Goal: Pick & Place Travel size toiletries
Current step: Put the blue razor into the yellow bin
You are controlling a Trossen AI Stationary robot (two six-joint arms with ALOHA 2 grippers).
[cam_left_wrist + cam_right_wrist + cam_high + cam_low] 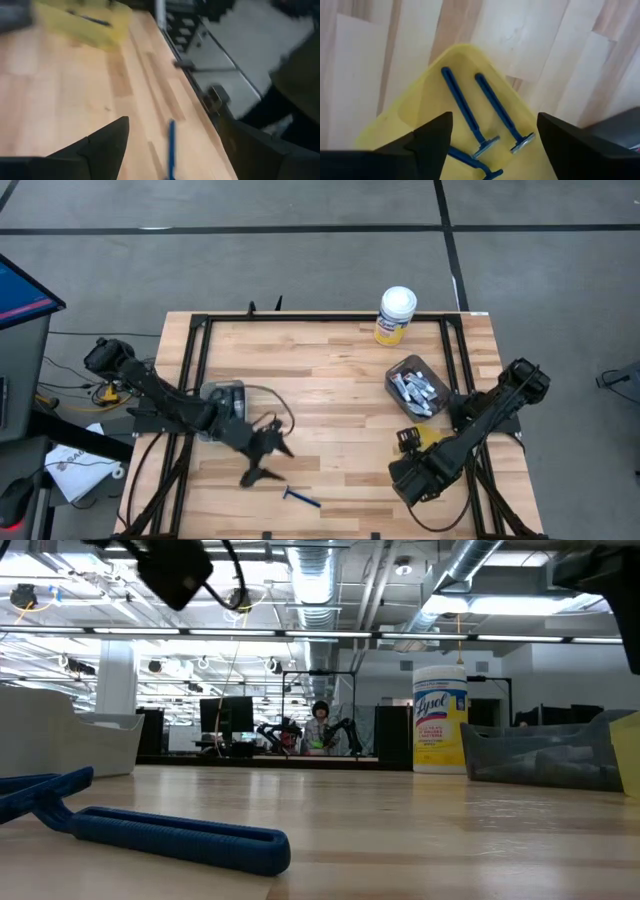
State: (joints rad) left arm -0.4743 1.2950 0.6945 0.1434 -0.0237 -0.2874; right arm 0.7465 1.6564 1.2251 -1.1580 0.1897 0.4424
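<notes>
A blue razor (300, 497) lies flat on the wooden table near its front edge; it also shows in the left wrist view as the razor (171, 150) and in the low view as the razor (150, 830). My left gripper (268, 467) hangs open just left of it and above the table, with nothing between its fingers (107, 142). My right gripper (493, 120) stands open, pointing down over a yellow bin (428, 437). On the floor of the yellow bin (420, 107) lie two blue razors (470, 112) side by side. Part of a third razor (472, 161) shows below them.
A grey bin (415, 385) holding several small silver-white tubes stands behind the yellow bin at the right. A yellow canister with a white lid (397, 315) stands at the far edge. A black frame (195, 370) runs along the table's sides. The middle of the table is bare wood.
</notes>
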